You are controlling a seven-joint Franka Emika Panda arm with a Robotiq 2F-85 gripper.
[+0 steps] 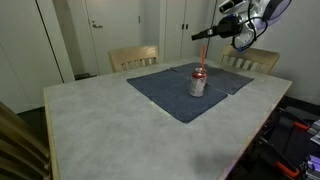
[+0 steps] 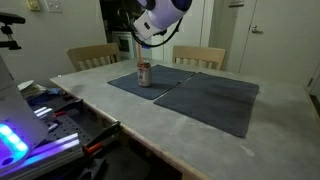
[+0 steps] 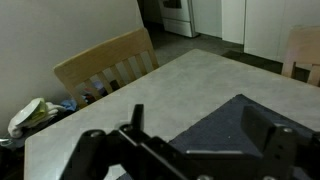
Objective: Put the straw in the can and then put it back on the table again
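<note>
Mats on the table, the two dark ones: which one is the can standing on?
The farther mat in an exterior view holds the can; the nearer mat, which looks bigger, has nothing on it.

Here's the gripper (image 3: 182, 148), up over the table (image 1: 100, 125), and below its jaws the can (image 1: 198, 85) stands on a mat (image 1: 165, 95). The straw (image 1: 200, 36) sits just off the jaw tips, above the can; its lower end is in the can. A second mat (image 2: 215, 100) lies just beside the first. Beyond the jaws, past the table's far edge, there's a chair (image 3: 105, 65) ahead to the left and a second chair (image 3: 305, 55) off to the right.
</note>
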